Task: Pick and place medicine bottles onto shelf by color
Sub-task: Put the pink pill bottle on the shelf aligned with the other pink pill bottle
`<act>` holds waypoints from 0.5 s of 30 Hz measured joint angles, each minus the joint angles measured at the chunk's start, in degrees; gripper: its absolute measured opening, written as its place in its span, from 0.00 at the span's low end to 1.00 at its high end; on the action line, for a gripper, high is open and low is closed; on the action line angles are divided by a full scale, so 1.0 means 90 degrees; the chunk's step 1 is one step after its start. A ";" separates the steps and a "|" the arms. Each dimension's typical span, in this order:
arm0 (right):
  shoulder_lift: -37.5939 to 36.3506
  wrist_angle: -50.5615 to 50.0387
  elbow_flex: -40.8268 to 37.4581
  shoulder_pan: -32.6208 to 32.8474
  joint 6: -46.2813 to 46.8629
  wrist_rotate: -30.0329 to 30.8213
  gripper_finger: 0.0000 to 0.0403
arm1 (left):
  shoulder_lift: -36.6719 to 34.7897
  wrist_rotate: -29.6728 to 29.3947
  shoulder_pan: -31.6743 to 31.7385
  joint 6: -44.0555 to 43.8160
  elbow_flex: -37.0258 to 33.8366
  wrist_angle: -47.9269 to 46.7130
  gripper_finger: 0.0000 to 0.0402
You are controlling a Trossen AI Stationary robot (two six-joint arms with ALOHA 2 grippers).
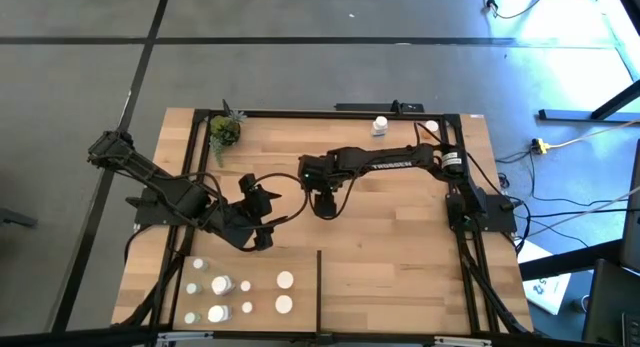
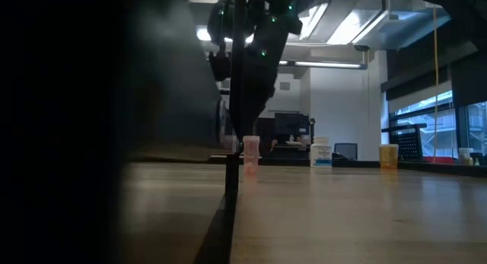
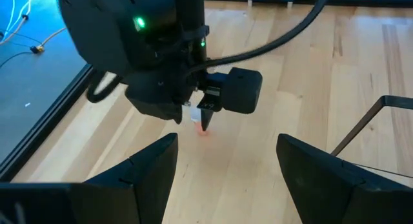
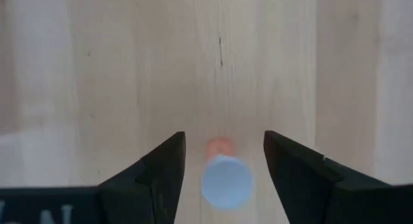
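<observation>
An orange medicine bottle [image 4: 224, 179] with a white cap stands upright on its base near the middle of the light-wood shelf [image 1: 400, 257]; it also shows in the low view [image 2: 250, 154]. My right gripper [image 4: 224, 143] hangs over it pointing down, open, one finger on either side of the cap with a gap to each. My left gripper [image 1: 263, 234] is open and holds nothing, above the shelf left of centre, facing the right gripper [image 3: 203, 114]. Several white and pale green bottles [image 1: 221, 285] stand in rows at the near left.
A thin black divider strip [image 1: 318, 282] runs from the near edge toward the middle. A small potted plant [image 1: 225, 132] stands at the far left corner. A white bottle and an orange bottle with a white cap stand by the far edge. Bare planks lie to the near right.
</observation>
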 joint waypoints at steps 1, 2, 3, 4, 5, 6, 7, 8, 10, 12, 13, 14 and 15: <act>0.0000 -0.0077 0.0089 0.0000 -0.0006 0.0000 0.53 | 0.0000 -0.0001 0.0000 -0.0002 0.0000 0.0000 0.64; 0.0000 -0.0177 0.0185 0.0000 -0.0008 0.0000 0.53 | 0.0000 -0.0002 0.0000 -0.0002 0.0000 0.0000 0.64; 0.0000 -0.0286 0.0270 0.0000 -0.0002 0.0000 0.53 | 0.0000 -0.0002 0.0000 -0.0002 0.0000 0.0000 0.64; 0.0000 -0.0385 0.0357 0.0000 -0.0003 0.0000 0.53 | 0.0000 -0.0002 0.0000 -0.0005 0.0000 0.0000 0.64; 0.0000 -0.0473 0.0447 0.0000 -0.0003 0.0000 0.53 | 0.0000 -0.0002 0.0000 -0.0005 0.0000 0.0000 0.64; 0.0000 -0.0553 0.0530 0.0000 -0.0006 0.0007 0.53 | 0.0000 -0.0002 0.0000 -0.0005 0.0000 0.0000 0.64; -0.0002 -0.0614 0.0607 0.0000 -0.0010 0.0010 0.53 | 0.0000 0.0000 0.0000 -0.0005 0.0000 0.0000 0.64; -0.0005 -0.0689 0.0669 0.0000 -0.0010 0.0011 0.53 | 0.0000 -0.0002 0.0000 -0.0005 0.0000 0.0000 0.64; -0.0005 -0.0853 0.0785 0.0001 0.0060 0.0078 0.53 | 0.0000 -0.0002 0.0000 -0.0005 0.0000 0.0000 0.64; -0.0005 -0.1114 0.0933 0.0006 0.0325 0.0459 0.53 | 0.0000 -0.0002 0.0000 -0.0004 0.0000 -0.0021 0.64; -0.0005 -0.1302 0.1005 0.0007 0.0400 0.0760 0.53 | 0.0000 -0.0002 -0.0001 -0.0025 0.0000 -0.0060 0.64; -0.0014 -0.1488 0.1055 0.0007 0.0455 0.1078 0.53 | 0.0000 -0.0001 -0.0001 -0.0097 0.0000 -0.0124 0.64; -0.0057 -0.1681 0.1064 0.0018 0.0485 0.1466 0.53 | 0.0000 -0.0002 -0.0002 -0.0179 0.0000 -0.0208 0.64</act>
